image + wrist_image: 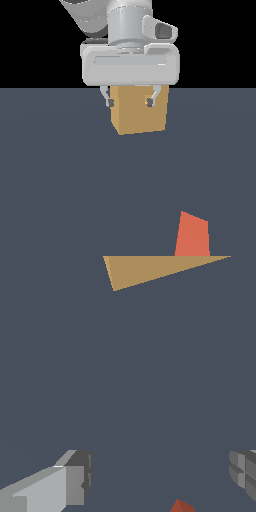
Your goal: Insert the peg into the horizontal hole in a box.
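Note:
The tan box (pixel 139 111) stands on the dark floor behind my gripper (pixel 130 102) in the exterior view; part of it also shows in the wrist view (pixel 155 268). The orange-red peg (pixel 192 236) lies on the floor near the bottom edge of the exterior view, towards the exterior view's right, with only its orange end showing. A small corner of the peg shows in the wrist view (pixel 181 506). My gripper (pixel 160 476) is open and empty, fingers (pixel 75 481) wide apart, raised above the floor. No hole is visible on the box faces shown.
A flat dark grey-blue floor (pixel 60 190) fills the scene. Nothing else stands on it.

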Robot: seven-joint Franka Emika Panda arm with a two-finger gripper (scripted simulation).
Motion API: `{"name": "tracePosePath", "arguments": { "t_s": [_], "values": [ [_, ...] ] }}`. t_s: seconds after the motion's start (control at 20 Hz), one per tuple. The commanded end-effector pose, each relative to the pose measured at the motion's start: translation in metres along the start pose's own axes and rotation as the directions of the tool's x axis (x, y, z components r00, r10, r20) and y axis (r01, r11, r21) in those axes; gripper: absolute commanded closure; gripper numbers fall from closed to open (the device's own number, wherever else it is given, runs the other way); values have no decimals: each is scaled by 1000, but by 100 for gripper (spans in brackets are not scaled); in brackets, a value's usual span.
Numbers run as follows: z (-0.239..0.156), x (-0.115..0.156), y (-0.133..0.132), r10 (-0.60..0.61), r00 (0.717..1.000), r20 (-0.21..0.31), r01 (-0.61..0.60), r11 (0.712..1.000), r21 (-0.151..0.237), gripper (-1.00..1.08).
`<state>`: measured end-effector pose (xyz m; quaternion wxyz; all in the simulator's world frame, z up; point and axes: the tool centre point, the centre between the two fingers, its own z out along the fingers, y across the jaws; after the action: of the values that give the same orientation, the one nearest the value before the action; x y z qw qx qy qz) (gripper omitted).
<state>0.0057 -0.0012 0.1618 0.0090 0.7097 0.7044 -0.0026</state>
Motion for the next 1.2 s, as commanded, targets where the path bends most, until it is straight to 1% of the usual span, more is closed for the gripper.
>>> {"name": "tracePosePath", "arguments": {
  "t_s": [0.0, 0.15, 0.25, 0.35, 0.5, 0.65, 0.8, 1.0, 1.15],
  "values": [
    [0, 0, 0, 0, 1000, 0, 0, 1000, 0, -92],
    [2, -5, 1, 8, 1000, 0, -8, 1000, 0, -92],
    [4, -14, 4, 21, 1000, 0, -21, 1000, 0, -92],
    [9, -27, 7, 42, 999, 0, -42, 999, 1, -92],
    [18, -55, 12, 85, 996, -1, -85, 996, 2, -92],
    [30, -92, 18, 141, 990, -1, -141, 990, 3, -92],
    [44, -137, 22, 209, 978, -3, -209, 978, 5, -92],
    [66, -203, 23, 307, 952, -5, -307, 952, 8, -92],
    [79, -244, 20, 366, 931, -7, -366, 931, 11, -92]
  ]
}}
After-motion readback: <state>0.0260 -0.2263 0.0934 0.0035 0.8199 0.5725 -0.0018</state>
